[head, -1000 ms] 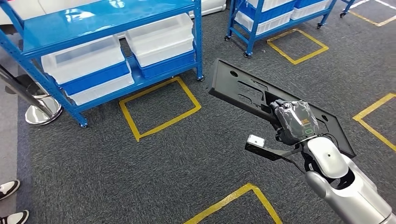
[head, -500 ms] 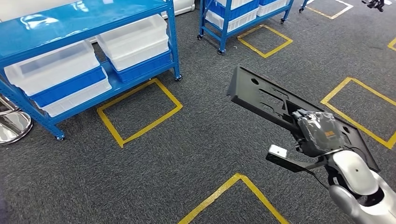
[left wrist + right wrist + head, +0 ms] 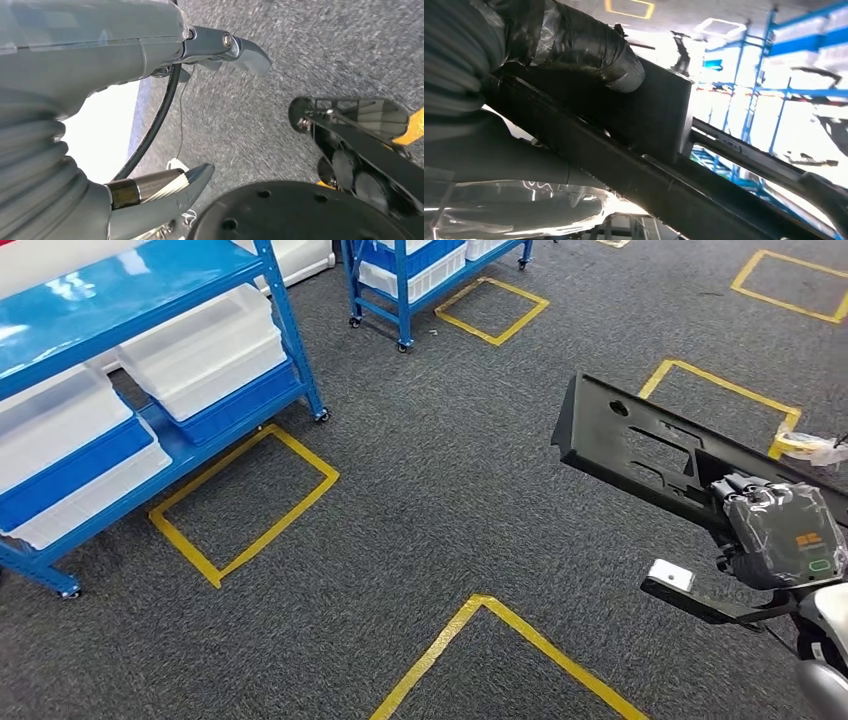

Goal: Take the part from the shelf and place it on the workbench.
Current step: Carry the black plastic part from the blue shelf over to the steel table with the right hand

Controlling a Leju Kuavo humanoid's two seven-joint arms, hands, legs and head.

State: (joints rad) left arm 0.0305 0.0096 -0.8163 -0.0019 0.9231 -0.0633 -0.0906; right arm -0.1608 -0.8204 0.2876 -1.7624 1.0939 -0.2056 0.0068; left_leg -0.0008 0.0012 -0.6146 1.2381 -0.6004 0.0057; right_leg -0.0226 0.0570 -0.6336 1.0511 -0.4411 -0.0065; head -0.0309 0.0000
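Right hand [image 3: 785, 535] grips the black plastic panel part [image 3: 640, 445] by its near edge, fingers wrapped on it, thumb clamped over the flat face in the right wrist view [image 3: 589, 47] — hold looks firm, part sticks out ahead and to the left of the hand, tilted, well above the grey carpet [image 3: 440, 500]. Left hand [image 3: 150, 100] hangs by the robot's side over the floor, thumb and fingers apart, nothing in it. Change over the last second: whole scene slides left in the head view, so the camera has turned, not the things — the blue shelf rack [image 3: 130, 370] with its white bins [image 3: 200, 335] has swung from centre-left out toward the left edge, the second blue rack [image 3: 420, 270] has drifted up to the top edge, and the part has stayed locked in the same pose relative to the hand. A clear plastic-wrapped thing [image 3: 805, 445] now shows just past the part's far side, on the floor by a yellow floor marking [image 3: 720, 390]. Judgement: pick-up is done, robot is mid-turn away from the shelf, carrying — workbench not yet seen, so placing is still ahead; the long overhang could swing or clip something as it turns.
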